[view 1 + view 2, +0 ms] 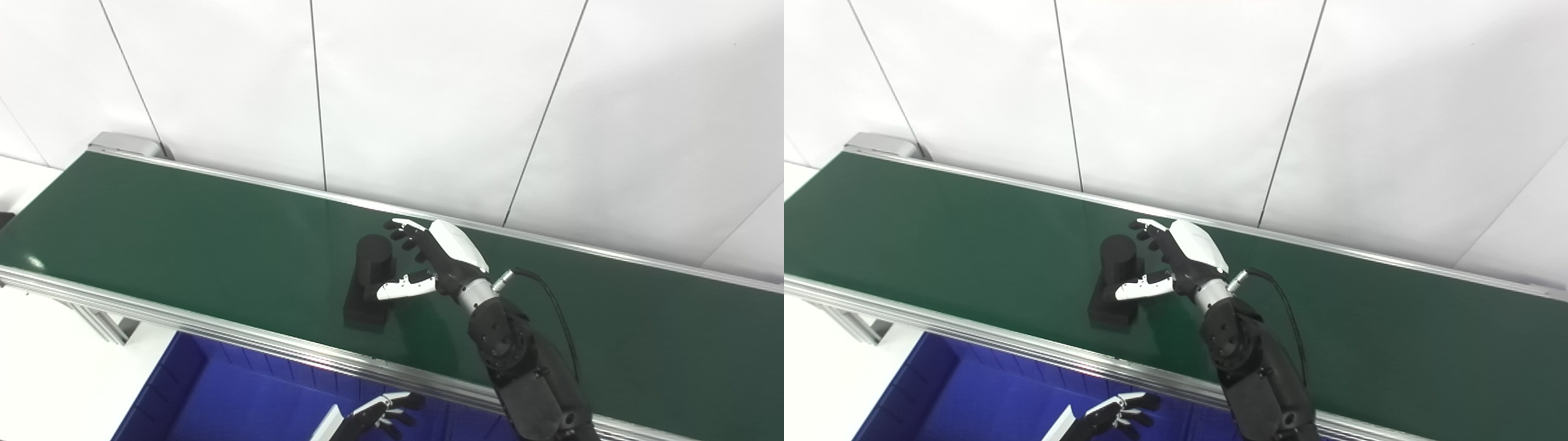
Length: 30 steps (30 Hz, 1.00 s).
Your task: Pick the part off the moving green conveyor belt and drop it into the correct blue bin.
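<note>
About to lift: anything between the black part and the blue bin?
Only bare green belt and the aluminium rail separate black part from blue bin; left eye view shows it.

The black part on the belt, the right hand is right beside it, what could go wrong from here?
1. The right hand is open around the upright cylinder of the black part, not closed; on a moving green belt the part may slip past.
2. The grasp sits high on the part, above its blocky base, so closing could tip it.
3. The left hand hovers over the blue bin, possibly obstructing the drop.
</note>
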Motion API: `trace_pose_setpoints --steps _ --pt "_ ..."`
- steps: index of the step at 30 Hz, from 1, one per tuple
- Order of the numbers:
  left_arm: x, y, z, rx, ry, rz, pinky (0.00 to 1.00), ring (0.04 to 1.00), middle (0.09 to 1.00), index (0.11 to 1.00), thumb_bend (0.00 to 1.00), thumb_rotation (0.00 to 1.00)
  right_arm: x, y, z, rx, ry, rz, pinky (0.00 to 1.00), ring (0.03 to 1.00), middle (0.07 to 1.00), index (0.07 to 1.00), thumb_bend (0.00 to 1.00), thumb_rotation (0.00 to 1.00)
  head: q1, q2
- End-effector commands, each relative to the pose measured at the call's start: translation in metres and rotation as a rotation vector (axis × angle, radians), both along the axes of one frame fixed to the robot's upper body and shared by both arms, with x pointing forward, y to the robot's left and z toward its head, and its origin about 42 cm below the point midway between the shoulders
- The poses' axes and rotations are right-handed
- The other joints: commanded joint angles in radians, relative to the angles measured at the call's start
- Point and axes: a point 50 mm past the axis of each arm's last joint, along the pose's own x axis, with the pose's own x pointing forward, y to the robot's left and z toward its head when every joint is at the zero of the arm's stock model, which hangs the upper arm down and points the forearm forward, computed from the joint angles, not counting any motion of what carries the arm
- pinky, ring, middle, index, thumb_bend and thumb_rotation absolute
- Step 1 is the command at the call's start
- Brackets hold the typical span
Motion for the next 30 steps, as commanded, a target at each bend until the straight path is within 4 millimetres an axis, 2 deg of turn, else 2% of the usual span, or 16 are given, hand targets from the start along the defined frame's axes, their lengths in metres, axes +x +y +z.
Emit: trace_pose_setpoints --steps 1,7,10,11,12,13,14,15,16,18,20,30 --pt "-0.002 -0.001 0.005 -0.008 -0.047 -0.005 0.58 0.702 0.798 0.809 1.00 0.25 0.005 0.018 0.024 0.048 -0.073 0.017 0.69 0.793 0.851 0.863 0.87 0.42 -0.002 0.002" --pt "-0.002 -0.001 0.006 -0.006 -0.052 -0.001 0.58 0.703 0.800 0.808 1.00 0.26 0.006 0.023 0.016 0.046 -0.060 0.011 0.66 0.775 0.843 0.862 0.85 0.41 0.001 0.007" --pt "-0.002 0.000 0.006 -0.005 -0.053 0.000 0.58 0.701 0.803 0.809 1.00 0.27 0.007 0.025 0.011 0.067 -0.066 0.002 0.65 0.759 0.835 0.844 0.80 0.35 -0.001 0.009" --pt "-0.002 0.000 0.006 -0.005 -0.052 -0.001 0.59 0.703 0.803 0.811 1.00 0.26 0.007 0.026 0.009 0.074 -0.080 -0.004 0.60 0.703 0.796 0.809 0.71 0.27 -0.001 0.009" --pt "-0.002 0.000 0.006 -0.005 -0.052 -0.002 0.59 0.705 0.804 0.812 1.00 0.26 0.007 0.026 0.008 0.080 -0.091 -0.009 0.58 0.678 0.776 0.791 0.66 0.22 -0.001 0.009" --pt "-0.002 0.000 0.006 0.000 -0.056 -0.002 0.59 0.706 0.804 0.812 1.00 0.26 0.007 0.026 0.006 0.088 -0.121 -0.017 0.57 0.675 0.774 0.789 0.65 0.22 -0.002 0.010" --pt "-0.002 0.001 0.006 0.002 -0.059 -0.001 0.58 0.702 0.802 0.809 1.00 0.26 0.007 0.027 0.004 0.098 -0.147 -0.026 0.53 0.617 0.709 0.751 0.59 0.11 -0.003 0.011" --pt "-0.002 0.001 0.007 0.002 -0.059 -0.001 0.58 0.701 0.800 0.806 1.00 0.26 0.006 0.026 0.003 0.111 -0.167 -0.038 0.49 0.562 0.583 0.647 0.55 0.06 -0.004 0.013" --pt "-0.002 0.001 0.007 0.002 -0.058 -0.002 0.58 0.703 0.801 0.807 1.00 0.26 0.006 0.026 0.001 0.124 -0.182 -0.049 0.44 0.507 0.500 0.581 0.53 0.02 -0.005 0.014" --pt "-0.002 0.002 0.007 0.003 -0.057 -0.005 0.58 0.703 0.800 0.808 1.00 0.26 0.005 0.025 0.000 0.147 -0.194 -0.070 0.40 0.472 0.458 0.542 0.52 0.01 -0.007 0.015" --pt "-0.001 0.002 0.007 0.001 -0.055 -0.004 0.59 0.704 0.798 0.805 1.00 0.26 0.004 0.024 -0.001 0.169 -0.203 -0.086 0.40 0.472 0.454 0.523 0.51 0.00 -0.009 0.014" --pt "0.001 0.008 0.005 0.005 -0.045 -0.007 0.59 0.711 0.801 0.805 1.00 0.26 0.005 0.018 0.003 0.234 -0.251 -0.137 0.31 0.380 0.415 0.530 0.51 0.00 -0.023 0.015"
